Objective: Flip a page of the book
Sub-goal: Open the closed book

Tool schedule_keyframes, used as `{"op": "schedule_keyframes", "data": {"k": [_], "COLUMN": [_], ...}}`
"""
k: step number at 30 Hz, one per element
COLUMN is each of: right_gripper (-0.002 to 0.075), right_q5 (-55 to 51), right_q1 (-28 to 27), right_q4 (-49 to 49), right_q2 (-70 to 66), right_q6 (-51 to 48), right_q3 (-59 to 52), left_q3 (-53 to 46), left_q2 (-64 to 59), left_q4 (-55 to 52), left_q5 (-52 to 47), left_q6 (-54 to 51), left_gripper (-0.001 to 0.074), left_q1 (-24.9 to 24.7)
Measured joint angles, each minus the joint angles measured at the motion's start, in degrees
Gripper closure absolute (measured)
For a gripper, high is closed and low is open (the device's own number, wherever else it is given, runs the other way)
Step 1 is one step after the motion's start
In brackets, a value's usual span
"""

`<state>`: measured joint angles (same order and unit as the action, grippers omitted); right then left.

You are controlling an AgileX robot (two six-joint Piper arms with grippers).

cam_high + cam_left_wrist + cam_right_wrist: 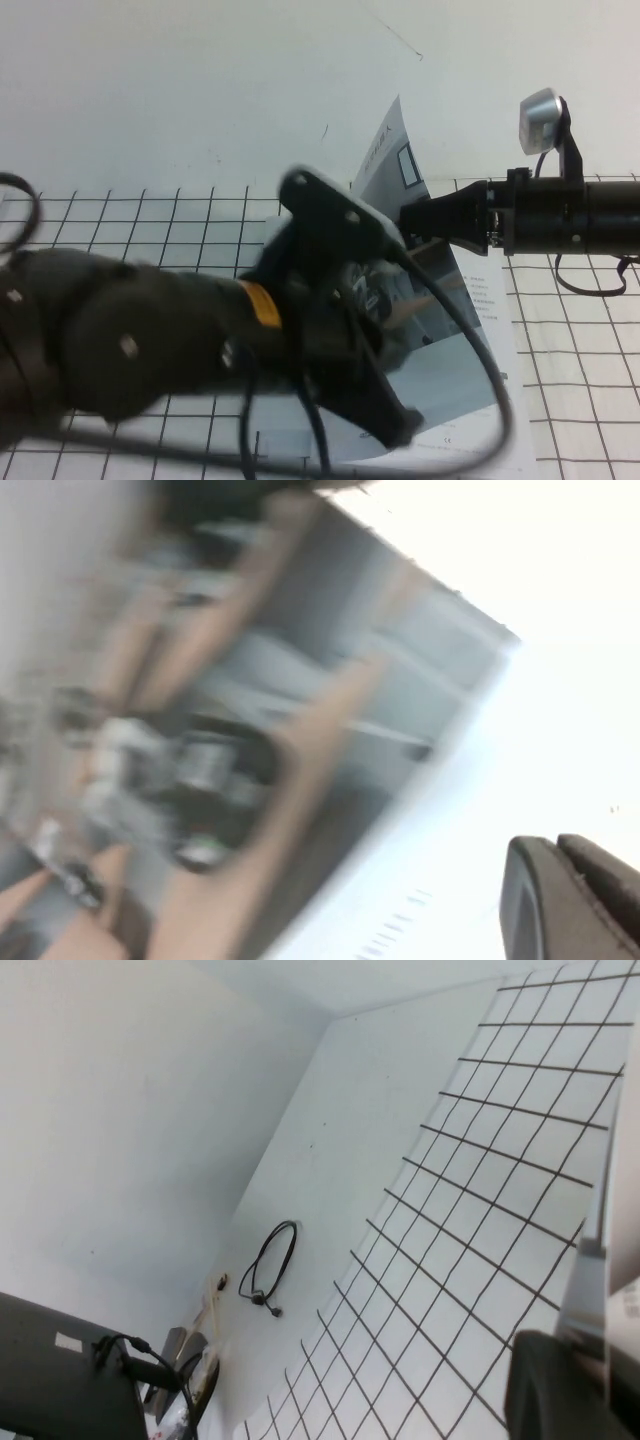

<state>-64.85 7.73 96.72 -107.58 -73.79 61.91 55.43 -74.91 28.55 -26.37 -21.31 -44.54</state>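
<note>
The book [500, 330] is laid on the gridded table [600, 380] right of centre, its long axis running from the near edge toward the far wall. The page [395, 165] is lifted off it and stands steeply, its free corner pointed up and away against the wall, the printed white reverse turned to the right. The right gripper [405, 218] is brought in level from the right and is met at the raised leaf's edge; whether it is clenched on the paper cannot be told. Much of the book is hidden behind the left arm, and the left gripper [385, 410] is held high over the cover photo [250, 750], its state likewise not discernible. In the left wrist view the photo is smeared. Print on the pages is too small to be read.
</note>
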Motion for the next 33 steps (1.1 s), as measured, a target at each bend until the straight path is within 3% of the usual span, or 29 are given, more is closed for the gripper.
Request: {"op": "schedule_keyframes", "data": {"k": [3, 8, 15, 24, 33], "right_gripper": [0.0715, 0.0715, 0.0715, 0.0715, 0.0716], "right_q5": [0.7, 1.1, 1.9, 1.8, 1.5], "right_q1": [0.0, 0.0, 0.0, 0.0, 0.0], "right_q4": [0.0, 0.0, 0.0, 0.0, 0.0], "right_q2": [0.0, 0.0, 0.0, 0.0, 0.0], "right_q6": [0.0, 0.0, 0.0, 0.1, 0.1], "right_q3": [0.0, 0.0, 0.0, 0.0, 0.0], "left_q3": [-0.1, -0.4, -0.4, -0.4, -0.4], "left_q2": [0.2, -1.6, -7.4, -22.7, -32.1], "left_q4": [-22.8, -60.5, -85.6, -105.3, -112.1], "left_q5": [0.7, -2.7, -3.3, -7.8, -18.7], "left_q6": [21.3, 55.2, 79.8, 97.2, 105.2], "left_gripper": [0.0738, 0.0738, 0.0738, 0.0738, 0.0738], "left_q1": [-10.2, -22.9, -36.0, -38.7, -38.7]}}
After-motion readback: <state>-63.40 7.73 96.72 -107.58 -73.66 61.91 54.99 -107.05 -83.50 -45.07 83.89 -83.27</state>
